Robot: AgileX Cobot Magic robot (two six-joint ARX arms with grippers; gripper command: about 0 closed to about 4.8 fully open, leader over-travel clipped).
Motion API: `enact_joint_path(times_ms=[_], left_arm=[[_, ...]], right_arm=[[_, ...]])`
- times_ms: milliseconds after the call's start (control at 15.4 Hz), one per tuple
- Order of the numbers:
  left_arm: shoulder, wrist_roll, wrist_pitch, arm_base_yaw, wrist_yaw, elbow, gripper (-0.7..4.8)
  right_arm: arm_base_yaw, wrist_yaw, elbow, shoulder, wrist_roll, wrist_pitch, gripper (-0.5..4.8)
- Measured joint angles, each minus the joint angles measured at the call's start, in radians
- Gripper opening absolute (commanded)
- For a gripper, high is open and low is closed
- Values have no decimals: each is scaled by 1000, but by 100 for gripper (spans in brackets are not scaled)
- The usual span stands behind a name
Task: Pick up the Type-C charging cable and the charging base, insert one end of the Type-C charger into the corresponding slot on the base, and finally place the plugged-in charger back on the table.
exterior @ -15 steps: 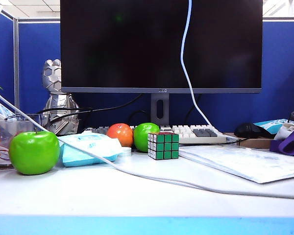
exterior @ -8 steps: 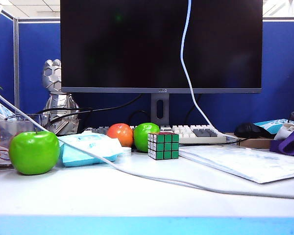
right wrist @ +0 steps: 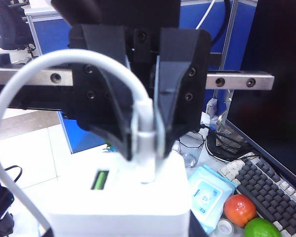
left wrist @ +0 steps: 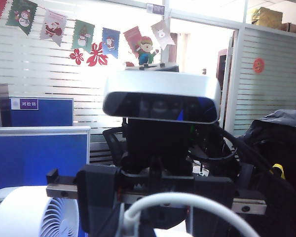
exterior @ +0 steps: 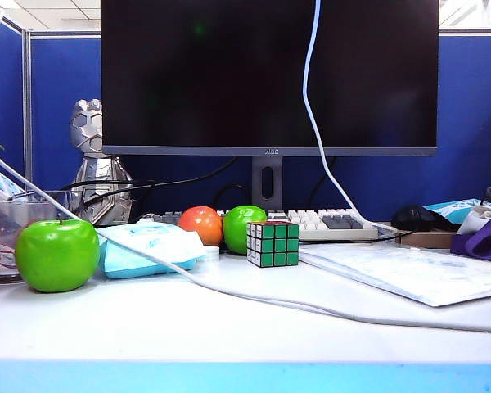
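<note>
Two grippers and neither shows from outside: you've got the table [exterior: 188,336] with no charger on it, and a thin white line hanging past the monitor [exterior: 229,74], which I take for the Type-C charging cable [exterior: 311,98] held aloft.

Left wrist view: the left gripper's own fingers are out of frame. They're closed tight on the cable's plug. A white cable loop arcs across in front.

Right wrist view: the left gripper [right wrist: 145,140] pinches the cable's white plug between its fingertips, the cable looping away behind them. Just beyond the fingertips sits the charging base [right wrist: 118,210], a glossy white block, and the plug stands upright in its face, looking seated. Insertion looks about done. Next, release the plug with the left gripper.
</note>
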Motion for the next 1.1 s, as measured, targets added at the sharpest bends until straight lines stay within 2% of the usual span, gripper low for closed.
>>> enact_joint_path(times_ms=[65, 194, 583, 777, 907, 1101], left_arm=[[0, 0, 0, -2, -3, 0, 2], [0, 0, 0, -3, -3, 0, 131], [0, -2, 0, -3, 16, 0, 135], [2, -19, 56, -3, 3, -2, 135], [6, -34, 99, -3, -8, -5, 179], [7, -54, 105, 8, -6, -6, 187]], right_arm=[[0, -1, 0, -3, 0, -2, -1], [0, 0, 0, -4, 0, -3, -1], [-2, 16, 0, -11, 3, -2, -1], [-2, 36, 1, -23, -14, -10, -1], [-2, 60, 4, -30, -35, -16, -1], [-2, 123, 6, -46, -42, -36, -1]])
